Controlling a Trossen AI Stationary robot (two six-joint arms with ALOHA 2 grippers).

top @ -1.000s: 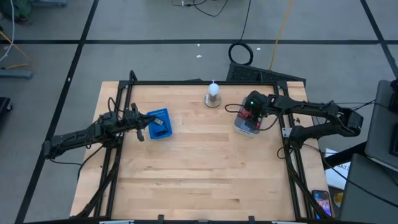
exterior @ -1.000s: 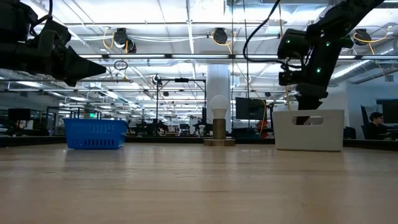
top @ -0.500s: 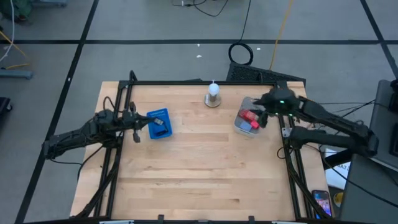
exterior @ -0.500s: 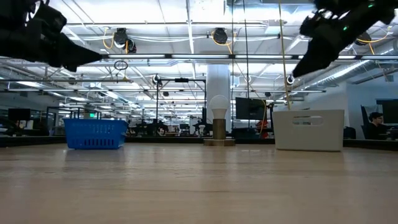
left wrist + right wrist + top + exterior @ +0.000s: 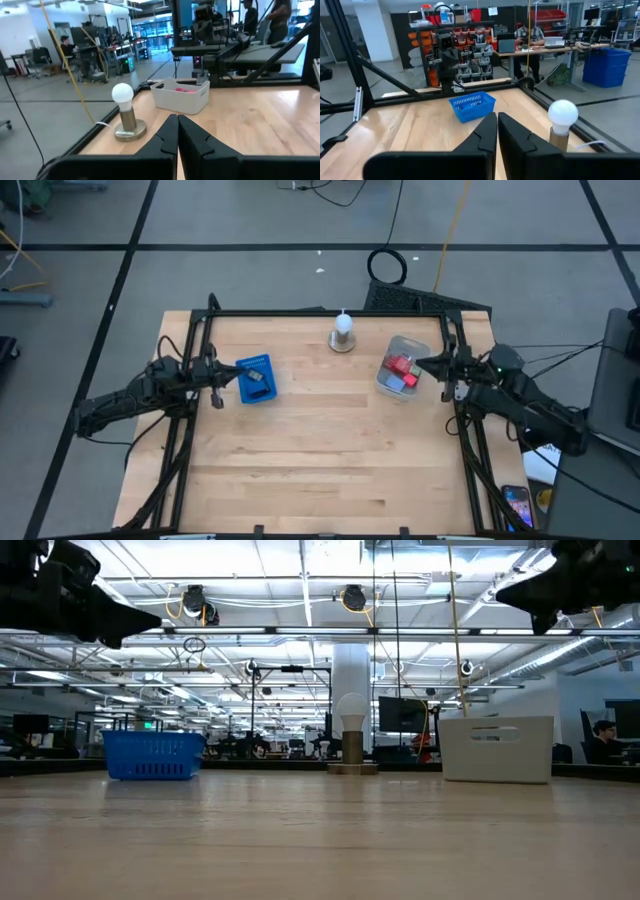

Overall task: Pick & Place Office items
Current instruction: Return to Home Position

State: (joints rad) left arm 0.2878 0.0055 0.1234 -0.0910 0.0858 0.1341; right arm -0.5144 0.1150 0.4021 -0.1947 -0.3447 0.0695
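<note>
The translucent tub [image 5: 400, 367] at the back right holds red and blue office items [image 5: 400, 370]; they show pink-red [image 5: 185, 90] in the left wrist view. A dark item [image 5: 256, 377] lies in the blue basket [image 5: 255, 378] at the back left. My left gripper [image 5: 216, 386] hangs shut and empty just left of the basket, above the table. My right gripper [image 5: 420, 364] hangs shut and empty just right of the tub. Both stand high in the low view, left gripper [image 5: 135, 618] and right gripper [image 5: 515, 592].
A light bulb on a round base [image 5: 343, 330] stands at the table's far edge between basket and tub. The black frame rails [image 5: 460, 395] run along the table's sides. Bare wood [image 5: 320, 450] fills the near half.
My right gripper has risen out of the tub and drawn back toward the table's right edge, tipping from pointing down to nearly level. My left gripper has risen a little beside the basket. Basket and tub have stayed in place.
</note>
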